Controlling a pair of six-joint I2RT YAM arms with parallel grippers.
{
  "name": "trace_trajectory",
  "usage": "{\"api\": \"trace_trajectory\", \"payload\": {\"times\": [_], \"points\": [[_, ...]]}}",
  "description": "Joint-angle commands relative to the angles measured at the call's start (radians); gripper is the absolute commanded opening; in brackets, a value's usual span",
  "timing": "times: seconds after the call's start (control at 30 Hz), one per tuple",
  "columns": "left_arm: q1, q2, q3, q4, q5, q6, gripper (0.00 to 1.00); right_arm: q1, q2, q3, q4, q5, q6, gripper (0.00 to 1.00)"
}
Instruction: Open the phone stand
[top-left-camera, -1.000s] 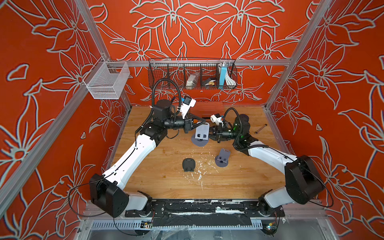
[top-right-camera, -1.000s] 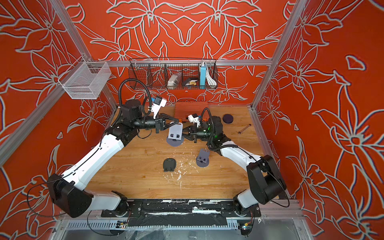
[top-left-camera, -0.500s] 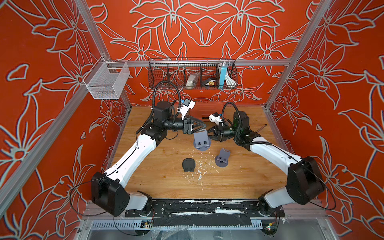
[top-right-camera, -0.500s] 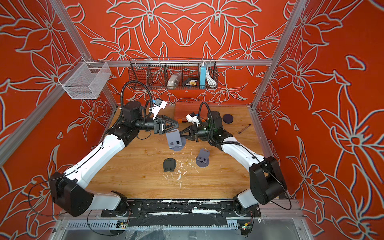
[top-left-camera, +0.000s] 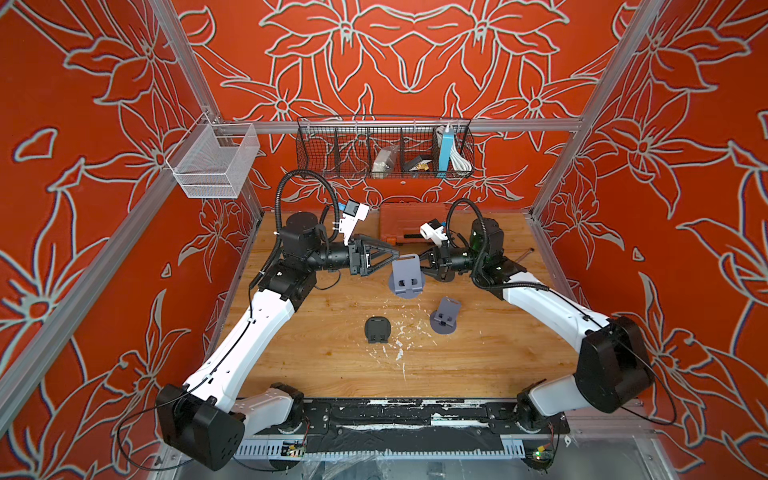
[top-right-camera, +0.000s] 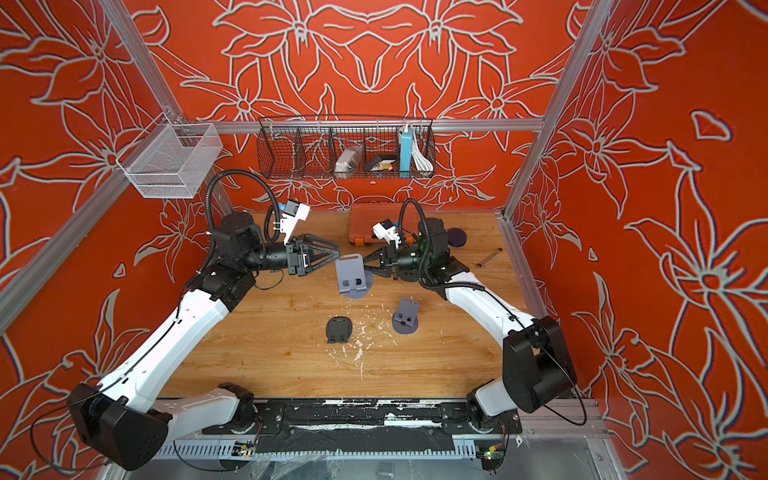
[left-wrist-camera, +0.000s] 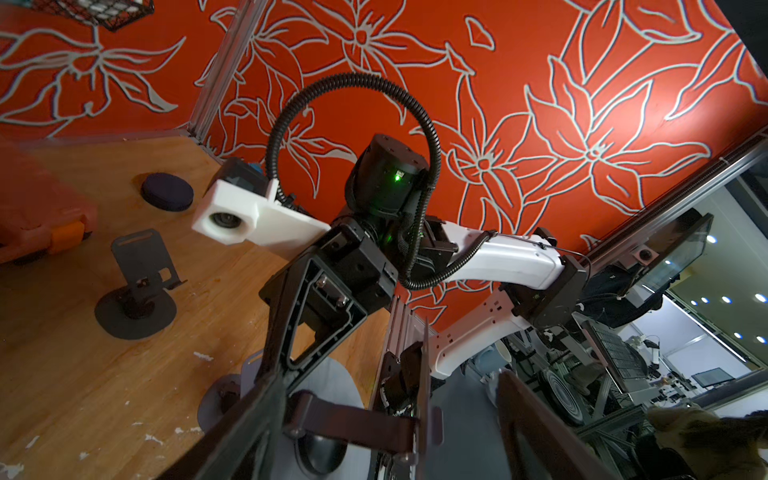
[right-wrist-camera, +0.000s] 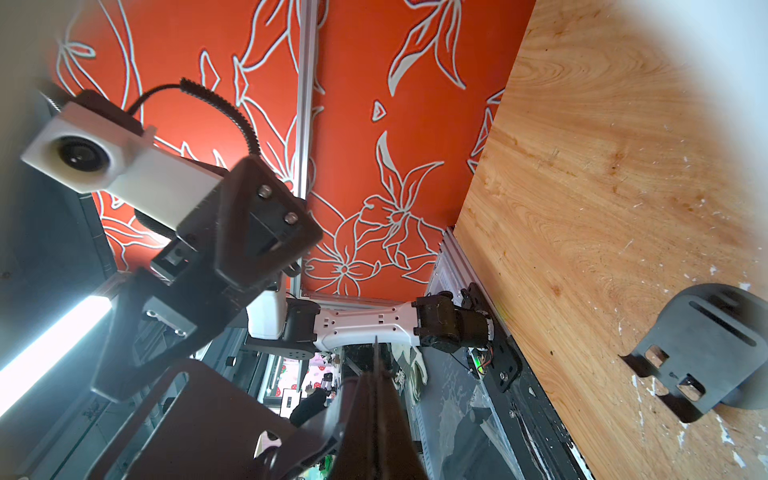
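Orange case (top-left-camera: 405, 220) sits below the wire basket (top-left-camera: 320, 153).

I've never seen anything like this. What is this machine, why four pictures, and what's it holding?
One robot with two white-and-black arms bolted by a wooden table inside an orange flowered booth. Two pictures look down from overhead, side by side; two come from cameras on the arms' wrists. Each arm ends in a two-fingered claw. The right claw is shut on a grey folding phone stand; the left claw is open beside it. On the table are a second grey stand, opened, a dark folded stand lying flat, and an orange plastic case at the back.
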Motion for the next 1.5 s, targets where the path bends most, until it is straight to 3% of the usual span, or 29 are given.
{"api": "trace_trajectory", "payload": {"times": [0.0, 0.1, 0.2, 0.27, 0.33, 0.37, 0.53, 0.6, 0.87, 0.97, 1.3, 1.47], "points": [[-0.046, -0.007, -0.004, 0.005, 0.014, -0.001, 0.79, -0.004, 0.023, 0.038, 0.084, -0.015, 0.05, 0.0], [-0.071, 0.004, -0.013, 0.02, 0.005, 0.0, 0.76, -0.003, 0.028, 0.051, 0.069, -0.01, 0.04, 0.0], [-0.082, 0.028, -0.004, 0.041, 0.004, -0.002, 0.66, -0.002, 0.032, 0.057, 0.052, -0.006, 0.032, 0.0], [-0.089, 0.042, 0.001, 0.062, 0.0, -0.004, 0.51, -0.002, 0.032, 0.057, 0.05, -0.008, 0.032, 0.0], [-0.096, 0.061, 0.021, 0.055, 0.0, 0.0, 0.22, -0.002, 0.031, 0.055, 0.048, -0.005, 0.033, 0.0], [-0.097, 0.071, 0.032, 0.041, 0.002, 0.007, 0.15, -0.002, 0.029, 0.053, 0.048, -0.003, 0.035, 0.0], [-0.103, 0.081, 0.043, 0.027, 0.001, 0.019, 0.09, -0.002, 0.03, 0.055, 0.048, 0.001, 0.039, 0.0], [-0.104, 0.078, 0.046, 0.019, -0.005, 0.028, 0.0, -0.002, 0.029, 0.055, 0.049, 0.004, 0.04, 0.0], [-0.104, -0.001, 0.05, -0.037, -0.177, 0.253, 0.0, 0.005, 0.012, 0.018, 0.056, 0.015, 0.049, 0.0], [-0.104, 0.013, 0.086, -0.015, -0.211, 0.332, 0.0, 0.015, 0.02, -0.037, 0.163, 0.007, 0.127, 0.0], [-0.071, 0.116, 0.183, 0.093, -0.231, 0.421, 0.0, 0.055, 0.008, -0.144, 0.175, -0.015, 0.132, 0.0], [-0.034, 0.161, 0.235, 0.058, -0.225, 0.464, 0.0, 0.058, -0.002, -0.156, 0.142, -0.029, 0.11, 0.0]]}}
